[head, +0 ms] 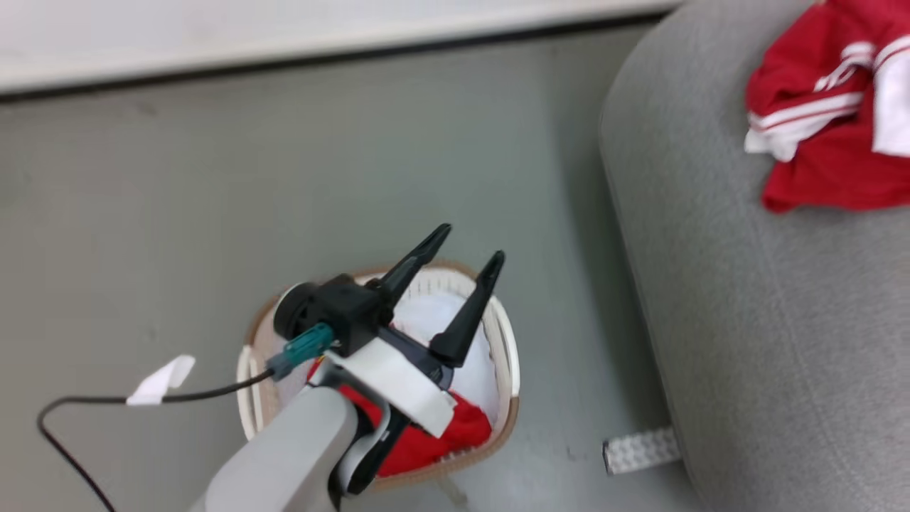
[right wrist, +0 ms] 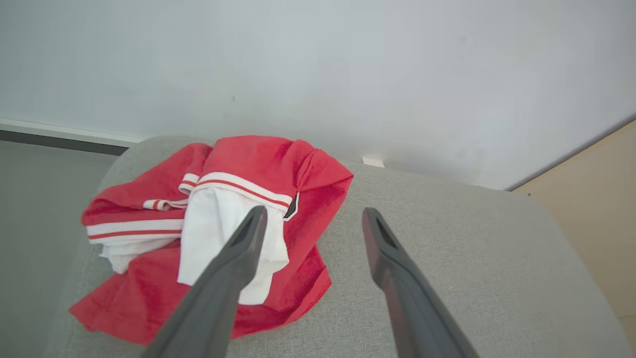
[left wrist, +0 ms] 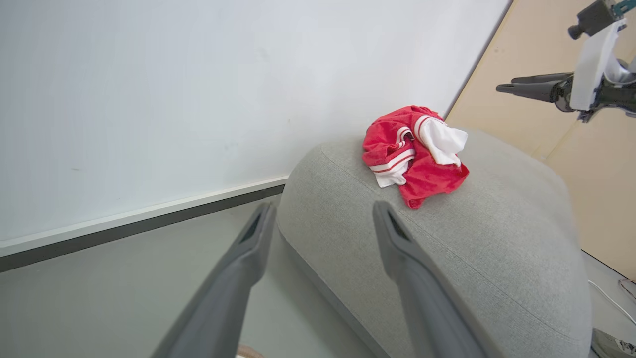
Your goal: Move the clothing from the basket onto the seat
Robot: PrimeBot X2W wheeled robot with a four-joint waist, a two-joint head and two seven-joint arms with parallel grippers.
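Observation:
One red and white piece of clothing [head: 825,142] lies crumpled on the grey seat [head: 768,320], away from both grippers. In the right wrist view that clothing [right wrist: 238,174] sits on the seat [right wrist: 447,223] just beyond my right gripper [right wrist: 314,210], which is open and holds nothing. More red clothing [head: 462,434] lies in the basket [head: 508,355] beside a plain white cloth [head: 434,313]. My left gripper [head: 472,242] hangs open and empty above the basket. The left wrist view looks between the open left gripper [left wrist: 324,206] at the clothing [left wrist: 412,154] on the seat [left wrist: 472,238], with the right gripper [left wrist: 508,83] raised at the upper right.
The basket stands on grey floor left of the seat. A black cable [head: 92,402] with a white tag [head: 163,378] trails from the left arm. A pale textured strip [head: 640,449] lies by the seat's base. A white wall runs behind, and a tan panel [left wrist: 546,124] stands beyond the seat.

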